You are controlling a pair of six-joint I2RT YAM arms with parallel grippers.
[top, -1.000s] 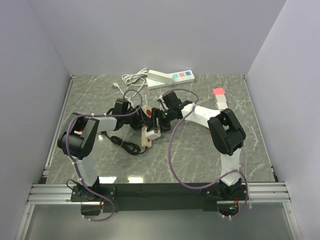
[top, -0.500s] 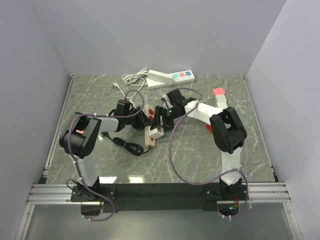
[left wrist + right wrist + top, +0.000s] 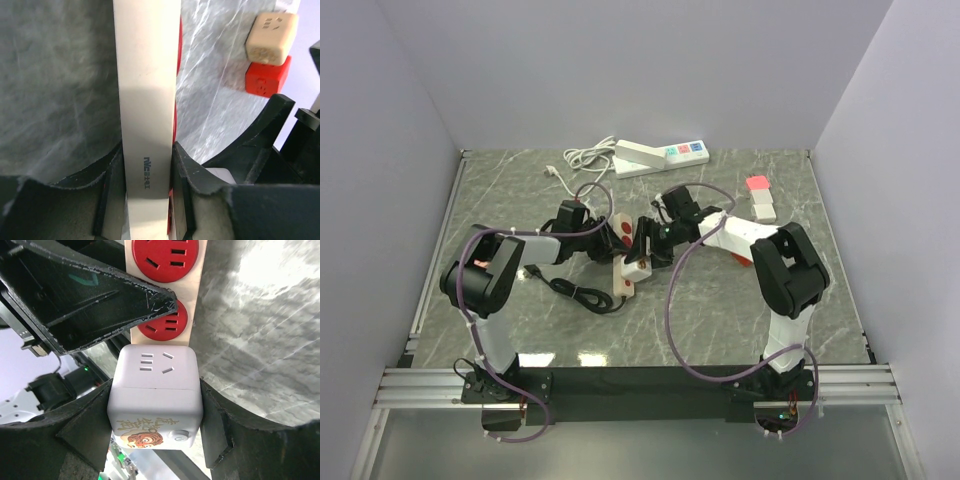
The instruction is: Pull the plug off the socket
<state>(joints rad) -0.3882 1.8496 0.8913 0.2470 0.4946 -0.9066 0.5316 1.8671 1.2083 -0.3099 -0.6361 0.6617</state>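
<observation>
The plug (image 3: 155, 390) is a white cube adapter with a tiger print, seated on the cream power strip (image 3: 192, 290) just below two red sockets (image 3: 165, 325). My right gripper (image 3: 155, 405) is shut on the cube, one finger on each side. My left gripper (image 3: 147, 175) is shut on the strip's narrow cream edge (image 3: 147, 100). From above, the cube (image 3: 634, 266) sits mid-table on the strip (image 3: 620, 285), with the left gripper (image 3: 604, 238) to its left and the right gripper (image 3: 644, 250) to its right.
A thin black cord (image 3: 582, 293) coils left of the strip. A white power strip (image 3: 660, 155) with its white cord (image 3: 585, 157) lies at the back. A red cube (image 3: 757, 184) and a white cube (image 3: 763, 207) sit at the right. Walls enclose three sides.
My left gripper's jaws have closed onto the strip's edge. The right arm's elbow has swung to the right while its gripper stayed on the cube.
</observation>
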